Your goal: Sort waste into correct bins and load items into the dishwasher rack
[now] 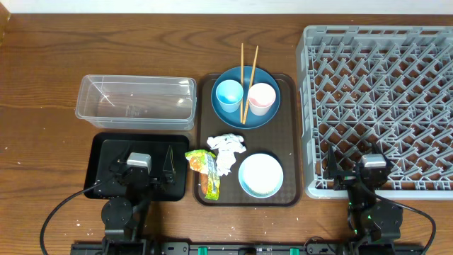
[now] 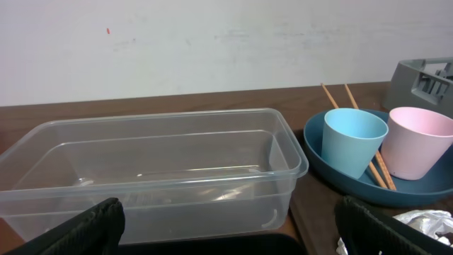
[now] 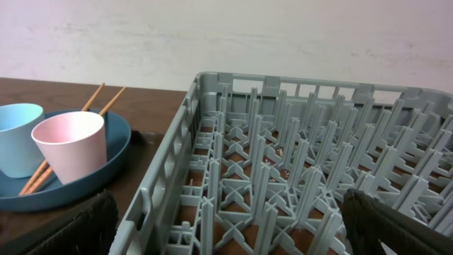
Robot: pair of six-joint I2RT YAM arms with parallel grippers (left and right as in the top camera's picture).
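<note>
On the brown serving tray [image 1: 287, 134] sit a dark blue plate [image 1: 272, 113] carrying a light blue cup [image 1: 228, 94], a pale pink cup [image 1: 260, 98] and two chopsticks [image 1: 242, 60]. A white bowl [image 1: 260, 175], crumpled tissue [image 1: 226, 150] and a yellow-green and orange wrapper [image 1: 205, 170] lie in front of them. My left gripper [image 1: 141, 156] hangs open and empty over the black tray [image 1: 99, 152], facing the clear tub [image 2: 156, 163]. My right gripper [image 1: 373, 159] is open and empty over the grey rack's [image 1: 382, 92] near left corner. The rack [image 3: 297, 163] has nothing in it.
The clear tub [image 1: 134, 101] stands just behind the black tray and holds nothing. The serving tray lies between the bins and the rack. In the left wrist view the blue cup [image 2: 354, 142] and pink cup [image 2: 417, 142] stand to the right of the tub.
</note>
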